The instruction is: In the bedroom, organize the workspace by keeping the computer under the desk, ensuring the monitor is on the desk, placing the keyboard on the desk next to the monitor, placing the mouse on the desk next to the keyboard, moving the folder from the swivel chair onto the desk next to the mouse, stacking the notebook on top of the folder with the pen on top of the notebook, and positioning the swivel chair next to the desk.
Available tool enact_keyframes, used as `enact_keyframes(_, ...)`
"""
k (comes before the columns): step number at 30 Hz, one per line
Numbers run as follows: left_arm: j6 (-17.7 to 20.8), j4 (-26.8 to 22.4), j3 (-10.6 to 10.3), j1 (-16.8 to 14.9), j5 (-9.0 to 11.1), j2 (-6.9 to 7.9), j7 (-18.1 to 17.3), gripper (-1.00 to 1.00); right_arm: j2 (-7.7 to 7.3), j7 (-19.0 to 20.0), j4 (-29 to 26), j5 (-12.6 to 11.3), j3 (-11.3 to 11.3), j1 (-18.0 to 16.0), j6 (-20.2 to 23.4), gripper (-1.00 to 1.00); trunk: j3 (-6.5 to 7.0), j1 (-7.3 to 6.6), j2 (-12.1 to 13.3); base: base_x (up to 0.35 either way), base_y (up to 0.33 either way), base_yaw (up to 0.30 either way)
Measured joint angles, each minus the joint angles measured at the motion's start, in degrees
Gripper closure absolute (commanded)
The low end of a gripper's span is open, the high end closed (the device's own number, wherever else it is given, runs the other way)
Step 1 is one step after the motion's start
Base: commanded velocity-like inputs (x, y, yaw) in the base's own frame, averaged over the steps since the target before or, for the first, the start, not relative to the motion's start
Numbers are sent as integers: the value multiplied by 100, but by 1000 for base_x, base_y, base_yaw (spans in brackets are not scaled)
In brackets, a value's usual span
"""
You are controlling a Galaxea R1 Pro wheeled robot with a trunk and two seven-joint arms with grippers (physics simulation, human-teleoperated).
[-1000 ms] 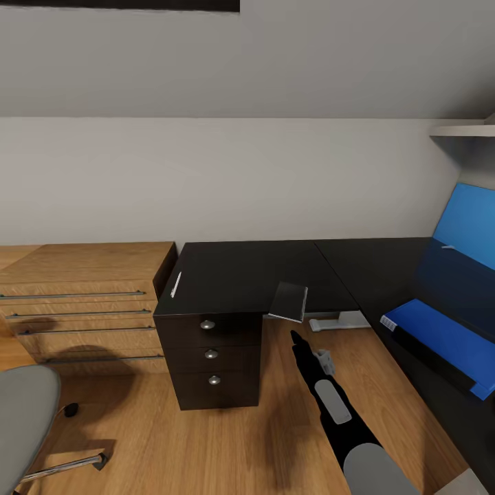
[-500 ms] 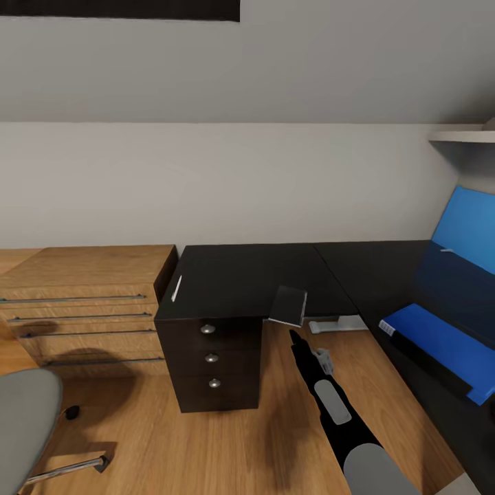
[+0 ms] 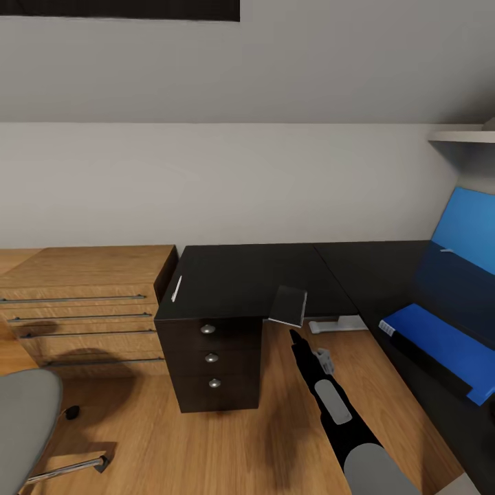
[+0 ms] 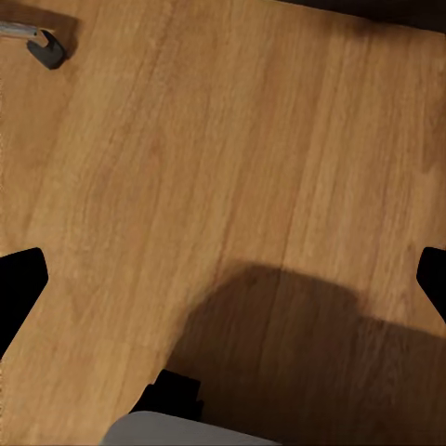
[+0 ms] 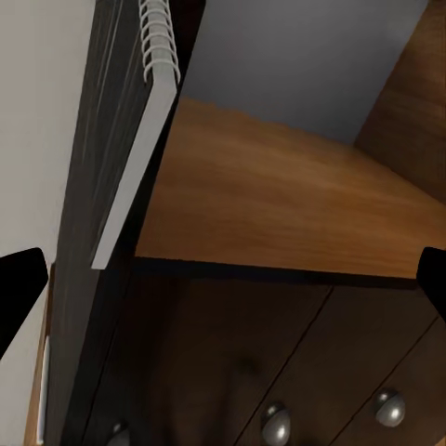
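Observation:
The desk (image 3: pixel 240 275) has a black L-shaped top and a black drawer unit (image 3: pixel 213 357). A greyish notebook (image 3: pixel 289 304) lies at its front edge, overhanging the floor; its spiral binding shows in the right wrist view (image 5: pixel 139 139). My right gripper (image 3: pixel 295 338) (image 5: pixel 223 279) is open just below and in front of the notebook, not touching it. The pale pen (image 3: pixel 177 287) rests near the desk's left edge. The blue folder (image 3: pixel 440 340) lies flat on the desk's right wing. My left gripper (image 4: pixel 223 279) hangs open over the wooden floor. The swivel chair's grey seat (image 3: pixel 24 419) shows at the lower left.
Light wooden cabinets (image 3: pixel 82 302) stand against the desk's left side. A blue back panel (image 3: pixel 467 234) rises behind the right wing, with a white shelf (image 3: pixel 460 136) above. The desk's white foot (image 3: pixel 337 323) sits on the floor under the corner. A chair caster (image 4: pixel 46 51) is on the floor.
The whole picture shifted slightly downward a second ago, so the camera moved. Over the last half second nothing has visibly moved.

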Motion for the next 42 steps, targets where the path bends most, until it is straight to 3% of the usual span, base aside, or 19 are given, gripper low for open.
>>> enact_keyframes(4, 2, 9, -144, -3, 4, 0, 9, -100, 0, 0, 0, 5, 1, 0, 0, -100, 0, -1, 0, 100, 0, 0)
enact_keyframes(10, 2, 10, -198, -1, 1, 0, 15, -100, 0, -6, 0, 8, 1, 0, 0, -100, 0, 0, 0, 41, 0, 0)
enact_keyframes(42, -8, 168, -209, -1, -8, 0, 8, -100, 0, -6, 0, 17, 1, -2, 0, -100, 0, 0, 0, 132, 0, 0)
